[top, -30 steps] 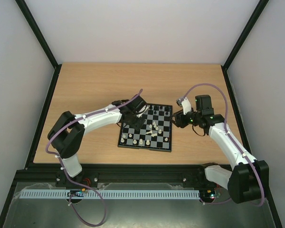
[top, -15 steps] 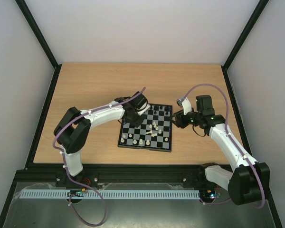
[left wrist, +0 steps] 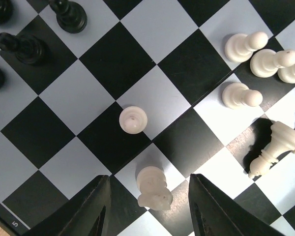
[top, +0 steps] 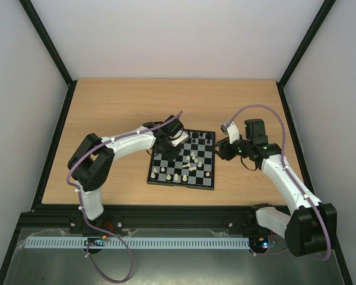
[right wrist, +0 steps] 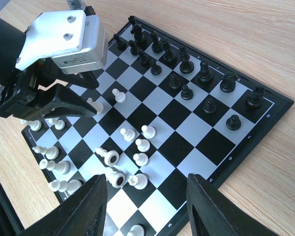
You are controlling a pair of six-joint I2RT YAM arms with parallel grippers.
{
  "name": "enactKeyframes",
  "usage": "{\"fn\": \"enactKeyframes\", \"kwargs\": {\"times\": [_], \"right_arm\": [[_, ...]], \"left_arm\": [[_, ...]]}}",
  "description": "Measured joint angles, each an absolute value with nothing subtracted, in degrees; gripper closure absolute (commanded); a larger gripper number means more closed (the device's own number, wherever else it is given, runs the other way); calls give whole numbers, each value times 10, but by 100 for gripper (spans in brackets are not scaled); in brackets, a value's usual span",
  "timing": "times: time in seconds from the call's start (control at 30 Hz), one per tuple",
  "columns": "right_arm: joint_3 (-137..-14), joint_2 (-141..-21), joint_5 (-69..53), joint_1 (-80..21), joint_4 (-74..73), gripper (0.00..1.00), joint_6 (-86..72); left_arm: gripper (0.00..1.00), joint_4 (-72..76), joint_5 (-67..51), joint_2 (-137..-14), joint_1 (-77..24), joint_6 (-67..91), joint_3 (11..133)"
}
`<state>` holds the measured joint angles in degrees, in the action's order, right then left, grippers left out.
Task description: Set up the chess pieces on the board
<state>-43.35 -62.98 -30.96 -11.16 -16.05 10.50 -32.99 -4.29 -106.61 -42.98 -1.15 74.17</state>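
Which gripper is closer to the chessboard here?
Left. The left gripper hangs over the board's left side, above white pieces; the right gripper sits just off its right edge.

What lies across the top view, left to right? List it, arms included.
In order: left arm's elbow → board → right gripper → right arm's base.

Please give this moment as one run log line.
left gripper: open, straddling cream-white piece | right gripper: open, near board | setup: unfinished
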Motion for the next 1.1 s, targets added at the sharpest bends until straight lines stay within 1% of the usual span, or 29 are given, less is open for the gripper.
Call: {"fn": "enactKeyframes", "kwargs": {"times": [0.17,0.27,0.7,0.9,1.1], "right_arm": [[-434,-627,-307,-112,-161,55,105],[-434,-624,-305,-111,-161,55,105],[-434,-619,-304,-111,-164,55,106],[-434,-618,-304,-112,-164,55,109],[-434,-617,-304,-112,-164,55,111]], "left_arm": [[63,-330,-47,-1067,-432,-12,741],[65,-330,-47,-1070,-432,-13,741],[81,-331,-47,-1078,-446,-10,730],[87,-329,-44,-1078,-447,-6,729],[90,-329,-37,-1073,-447,8,725]]}}
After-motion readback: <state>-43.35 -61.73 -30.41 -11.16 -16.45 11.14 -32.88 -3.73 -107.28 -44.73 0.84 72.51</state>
